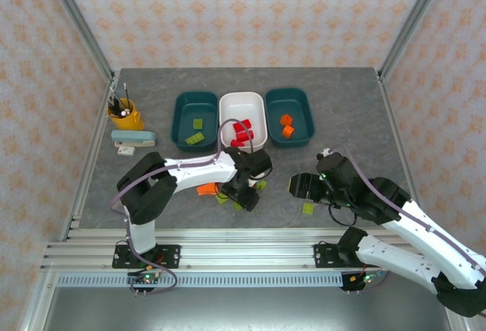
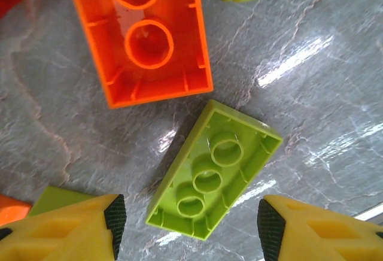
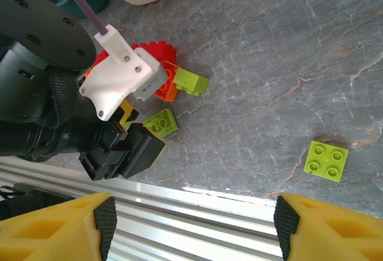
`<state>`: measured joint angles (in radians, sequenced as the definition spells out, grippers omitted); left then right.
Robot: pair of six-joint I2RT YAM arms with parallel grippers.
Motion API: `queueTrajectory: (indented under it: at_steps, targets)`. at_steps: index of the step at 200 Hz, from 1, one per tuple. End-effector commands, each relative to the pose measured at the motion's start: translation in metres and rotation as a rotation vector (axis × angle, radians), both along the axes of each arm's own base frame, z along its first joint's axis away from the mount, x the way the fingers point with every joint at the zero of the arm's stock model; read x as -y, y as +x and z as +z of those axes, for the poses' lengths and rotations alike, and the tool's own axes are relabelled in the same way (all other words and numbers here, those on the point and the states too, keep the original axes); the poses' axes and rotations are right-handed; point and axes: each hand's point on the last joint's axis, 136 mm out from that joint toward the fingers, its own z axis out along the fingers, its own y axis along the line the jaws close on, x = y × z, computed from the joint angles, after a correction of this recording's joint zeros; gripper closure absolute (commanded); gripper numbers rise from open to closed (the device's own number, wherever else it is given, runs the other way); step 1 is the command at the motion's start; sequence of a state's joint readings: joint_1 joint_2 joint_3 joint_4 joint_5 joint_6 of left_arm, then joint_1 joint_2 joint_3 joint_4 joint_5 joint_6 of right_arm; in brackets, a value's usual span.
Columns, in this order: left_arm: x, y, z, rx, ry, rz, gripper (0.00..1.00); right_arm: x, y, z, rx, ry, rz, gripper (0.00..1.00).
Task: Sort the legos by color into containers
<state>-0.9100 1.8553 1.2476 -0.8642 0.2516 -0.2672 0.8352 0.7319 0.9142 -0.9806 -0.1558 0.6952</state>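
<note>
Three containers stand in a row at the back: a left teal tray (image 1: 186, 111) with lime green legos, a white tray (image 1: 243, 106) with red ones, and a right teal tray (image 1: 301, 106) with orange ones. My left gripper (image 2: 191, 225) is low over a loose pile, open, its pads (image 2: 115, 222) either side of an upside-down lime green brick (image 2: 212, 171) without touching it. An upside-down orange brick (image 2: 146, 33) lies just beyond. My right gripper (image 3: 191, 225) is open and empty above the table. A lime green square brick (image 3: 326, 160) lies alone on the table.
A yellow pen cup (image 1: 125, 115) and a pale stapler-like object (image 1: 134, 141) sit at the back left. The aluminium rail (image 3: 227, 204) runs along the near table edge. The left arm's wrist (image 3: 60, 105) is close to the right gripper's left side.
</note>
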Motion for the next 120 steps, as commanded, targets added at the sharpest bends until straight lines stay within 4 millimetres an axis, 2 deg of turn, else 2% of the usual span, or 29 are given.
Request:
queueTrajectory:
  at_steps: [1, 46, 73, 76, 83, 120]
  targets:
    - [0.006, 0.002, 0.002, 0.006, -0.024, -0.057, 0.34, 0.003, 0.004, -0.002, 0.007, -0.01, -0.031, 0.28]
    - [0.006, 0.002, -0.011, -0.008, -0.006, -0.067, 0.35, -0.004, 0.008, -0.004, -0.002, -0.018, -0.018, 0.28]
    - [0.007, 0.003, -0.014, 0.009, 0.001, -0.07, 0.46, -0.006, 0.01, -0.006, -0.003, -0.026, -0.012, 0.28]
    - [0.006, 0.002, -0.022, -0.003, 0.022, -0.071, 0.48, -0.006, 0.01, -0.006, -0.003, -0.027, -0.012, 0.28]
    - [0.005, 0.002, -0.024, 0.002, 0.033, -0.07, 0.51, -0.006, 0.011, -0.006, -0.002, -0.031, -0.012, 0.28]
    - [0.005, 0.007, -0.024, 0.035, 0.028, -0.05, 0.65, -0.007, 0.013, -0.005, 0.002, -0.04, -0.012, 0.28]
